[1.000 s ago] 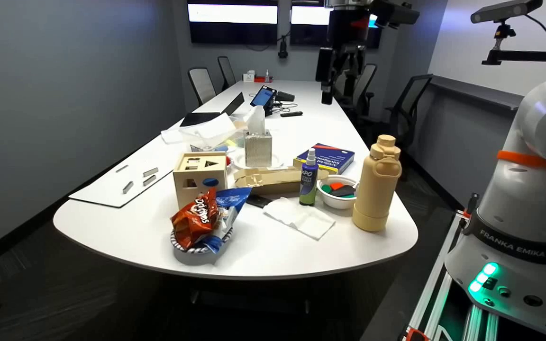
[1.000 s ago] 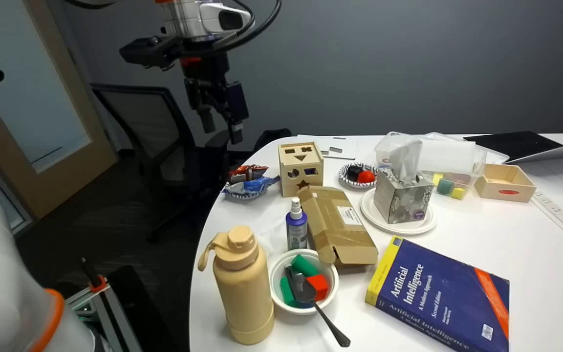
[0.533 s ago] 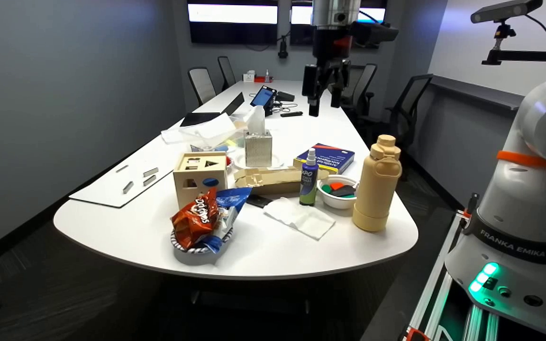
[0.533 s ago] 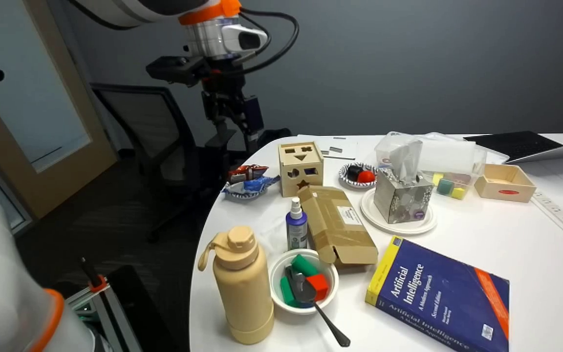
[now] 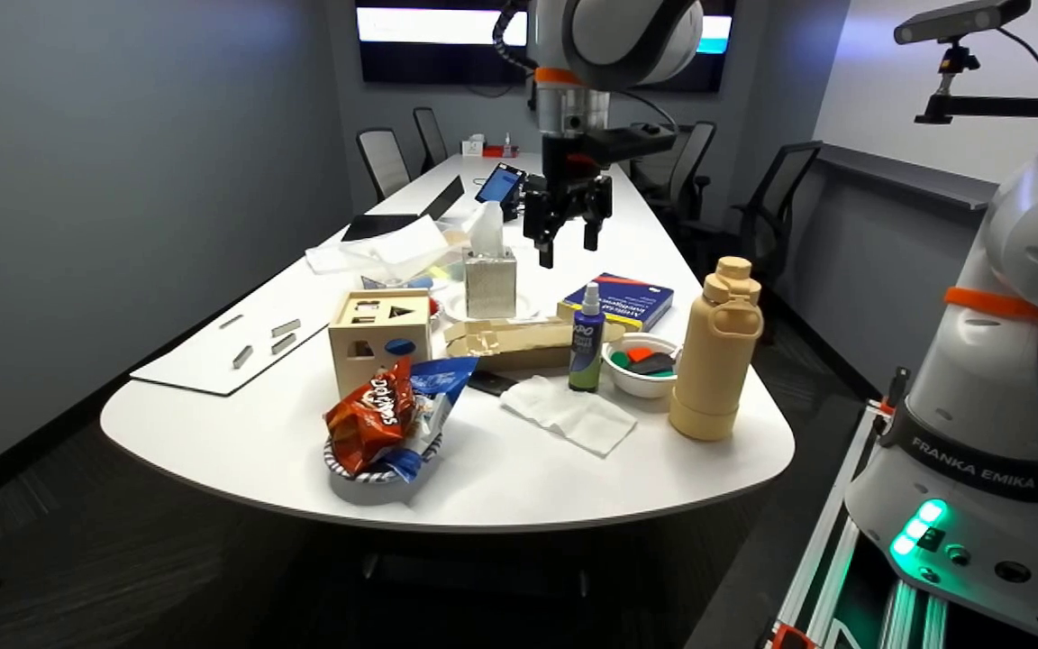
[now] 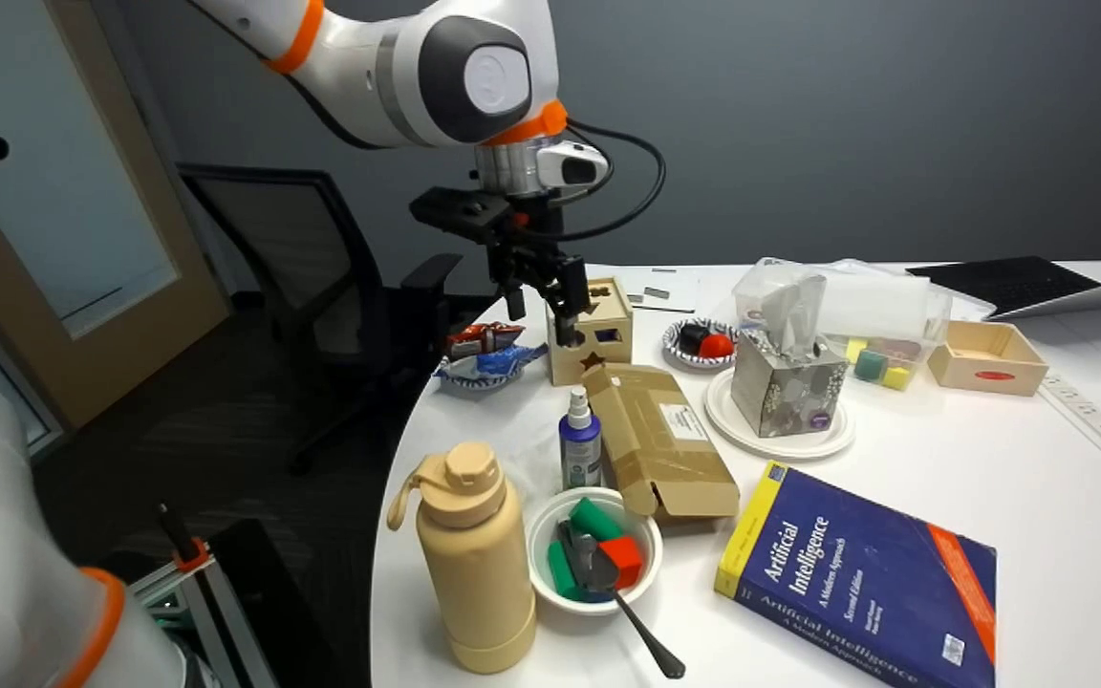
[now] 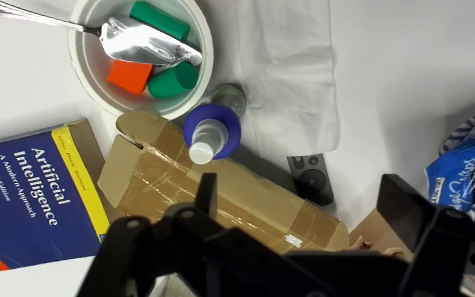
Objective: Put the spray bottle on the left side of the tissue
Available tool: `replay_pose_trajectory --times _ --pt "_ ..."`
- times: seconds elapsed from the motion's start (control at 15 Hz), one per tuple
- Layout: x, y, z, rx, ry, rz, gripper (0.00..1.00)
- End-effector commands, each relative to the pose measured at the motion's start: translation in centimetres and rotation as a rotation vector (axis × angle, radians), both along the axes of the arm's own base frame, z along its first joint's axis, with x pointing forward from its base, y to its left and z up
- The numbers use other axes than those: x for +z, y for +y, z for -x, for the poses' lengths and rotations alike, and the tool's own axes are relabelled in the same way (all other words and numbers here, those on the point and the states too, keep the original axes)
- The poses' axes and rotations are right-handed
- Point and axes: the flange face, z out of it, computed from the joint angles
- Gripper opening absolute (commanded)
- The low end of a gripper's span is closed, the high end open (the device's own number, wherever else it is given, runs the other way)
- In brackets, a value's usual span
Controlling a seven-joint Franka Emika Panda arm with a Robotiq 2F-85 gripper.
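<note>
The spray bottle [image 5: 587, 347] is slim, with a purple-blue top, green lower label and pale nozzle. It stands upright on the table in both exterior views [image 6: 580, 449] and in the wrist view [image 7: 217, 123]. The white tissue [image 5: 573, 415] lies flat beside its base; it shows in the wrist view [image 7: 293, 90] and faintly, partly hidden, in an exterior view [image 6: 533, 470]. My gripper [image 5: 569, 252] is open and empty, in the air above the table and apart from the bottle. It also shows in an exterior view [image 6: 541, 323] and in the wrist view [image 7: 299, 196].
A flat cardboard box [image 6: 656, 440] and a bowl with blocks and a spoon [image 6: 651, 545] stand close to the spray bottle. A tall tan bottle [image 6: 476, 564], a book [image 6: 866, 573], a tissue box [image 6: 789, 392], a wooden shape box [image 5: 381, 342] and snack bags [image 5: 384, 419] surround them.
The arm and gripper have come down and moved left in an exterior view, down and right in the other, over the table. The gripper stays open. The objects have not moved.
</note>
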Motion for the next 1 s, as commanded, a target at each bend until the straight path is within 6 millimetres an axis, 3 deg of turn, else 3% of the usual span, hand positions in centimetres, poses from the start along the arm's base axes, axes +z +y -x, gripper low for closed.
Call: replay_pose_trajectory --times 0.0,0.4,0.93 --pt "1.2 -2.7 -1.6 -0.098 -0.013 0.023 1.00" --pt "-1.0 -6.4 -1.6 -0.201 0.055 0.012 1.00" --pt "-5.6 -7.2 -1.3 -0.261 0.188 -0.106 1.00"
